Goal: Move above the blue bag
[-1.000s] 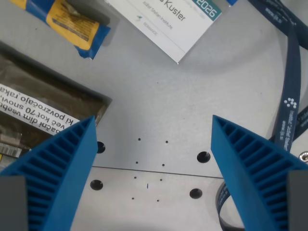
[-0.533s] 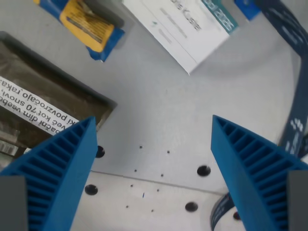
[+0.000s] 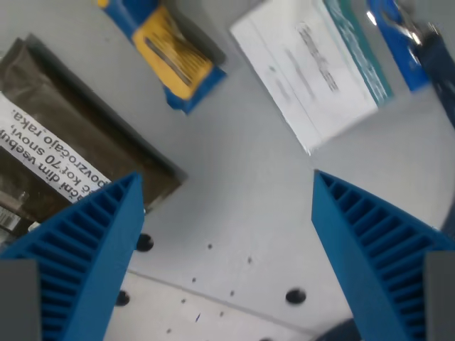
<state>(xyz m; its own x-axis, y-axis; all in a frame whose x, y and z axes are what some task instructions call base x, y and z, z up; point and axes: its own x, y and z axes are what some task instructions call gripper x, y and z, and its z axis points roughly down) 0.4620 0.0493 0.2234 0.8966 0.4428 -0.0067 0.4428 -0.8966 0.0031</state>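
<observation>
Most of the approach looks undone: the blue bag (image 3: 169, 58) with its yellow label lies ahead of the gripper (image 3: 226, 213), toward the wrist view's left, not beneath it. Jaws spread wide, holding nothing, over bare table (image 3: 242, 185).

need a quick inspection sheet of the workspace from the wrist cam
surface: grey metal table with small holes, seam near bottom
job's things: blue bag with yellow label, upper left, flat on table
clutter: dark packet with white printed label at left; white name card upper right
grippers: tool open, over bare table, holding nothing
cables: blue lanyard at the wrist view's right edge
surroundings: nothing seen
</observation>
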